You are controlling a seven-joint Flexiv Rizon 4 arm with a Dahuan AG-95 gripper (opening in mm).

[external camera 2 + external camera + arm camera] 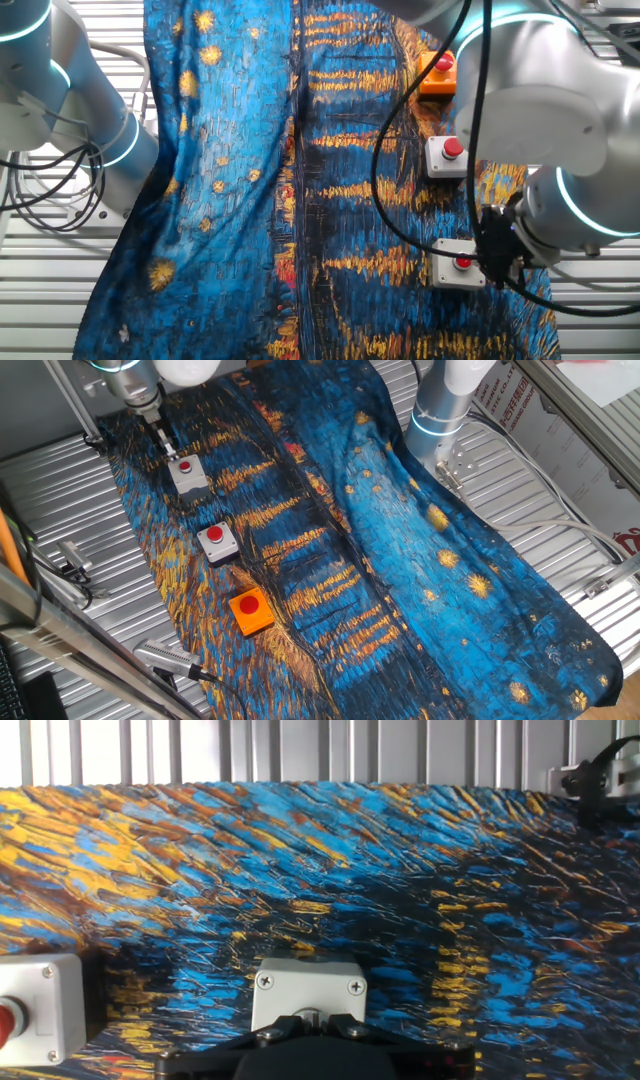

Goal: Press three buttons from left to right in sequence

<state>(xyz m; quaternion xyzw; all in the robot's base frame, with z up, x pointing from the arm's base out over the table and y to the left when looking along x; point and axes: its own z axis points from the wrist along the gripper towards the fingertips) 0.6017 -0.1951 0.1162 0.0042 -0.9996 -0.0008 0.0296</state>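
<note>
Three buttons lie in a row on the cloth. In one fixed view they are a grey-based one [187, 473], a second grey-based one [217, 541] and an orange-based one [250, 610], each with a red cap. My gripper [170, 450] hangs over the far grey button [460, 265]. In the hand view its box [308, 992] sits right under the fingertips [290, 1028], which meet with no gap and hide the cap. I cannot tell whether they touch the cap. The second grey button [35, 1010] shows at the left edge.
A blue and yellow painted cloth [400, 560] covers the ribbed metal table [560, 510]. A second arm's base [440, 410] stands at the cloth's far side. Cables and metal tools [165, 658] lie on the table beside the orange button.
</note>
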